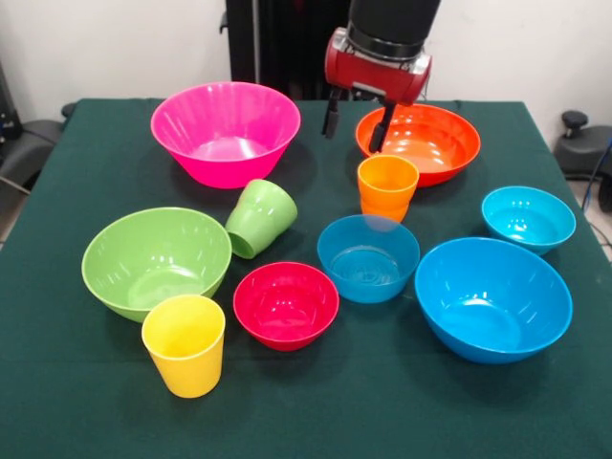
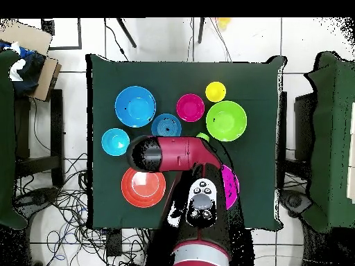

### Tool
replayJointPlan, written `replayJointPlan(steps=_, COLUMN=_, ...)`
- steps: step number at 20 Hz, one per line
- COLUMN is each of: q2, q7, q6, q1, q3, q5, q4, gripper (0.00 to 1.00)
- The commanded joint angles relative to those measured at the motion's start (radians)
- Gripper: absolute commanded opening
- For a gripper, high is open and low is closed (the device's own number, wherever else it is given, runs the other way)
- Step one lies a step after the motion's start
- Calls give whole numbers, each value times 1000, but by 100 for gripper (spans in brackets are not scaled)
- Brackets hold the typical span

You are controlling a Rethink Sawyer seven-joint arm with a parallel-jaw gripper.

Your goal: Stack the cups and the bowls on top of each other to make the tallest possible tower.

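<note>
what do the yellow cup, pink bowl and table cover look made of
Yellow cup: likely plastic, glossy, with a smooth thin rim. Pink bowl: likely glossy plastic too, with light glinting inside. Table cover: dark green cloth, matte, no shine.

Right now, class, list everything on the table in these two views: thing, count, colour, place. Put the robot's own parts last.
Large bowls: 4. pink bowl far left; orange bowl far right; light green bowl near left; large blue bowl near right (front view).
Small bowls: 3. red bowl near centre; middle blue bowl centre; cyan bowl right edge.
Cups: 3. yellow cup upright, nearest, left; orange cup upright, in front of the orange bowl; green cup tipped over beside the light green bowl.
Table: 1, dark green cloth.
Arm: 1, red and black.
Gripper: 1, open, holding nothing, between the pink and orange bowls.
</note>
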Motion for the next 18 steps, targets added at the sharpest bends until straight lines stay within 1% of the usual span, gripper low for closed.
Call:
replayJointPlan(steps=1, q2=92, q7=104, q6=-50, q1=9, q3=41, q5=-7, q4=-65, gripper=100)
replayJointPlan(steps=5, q2=114, q7=119, q6=-77, q1=17, q3=39, q5=1, q4=-67, gripper=100)
replayJointPlan(steps=7, q2=135, q7=130, q6=-87, q1=24, q3=34, q5=6, q4=-85, gripper=100)
replayJointPlan(steps=9, q2=138, q7=135, q6=-92, q1=30, q3=29, q5=8, q4=-83, gripper=100)
replayJointPlan(steps=11, q2=142, q7=135, q6=-93, q1=33, q3=27, q5=12, q4=-86, gripper=100)
replayJointPlan(steps=12, q2=153, q7=131, q6=-83, q1=33, q3=27, q5=16, q4=-106, gripper=100)
replayJointPlan(steps=18, q2=165, q7=138, q6=-81, q1=42, q3=18, q5=22, q4=-121, gripper=100)
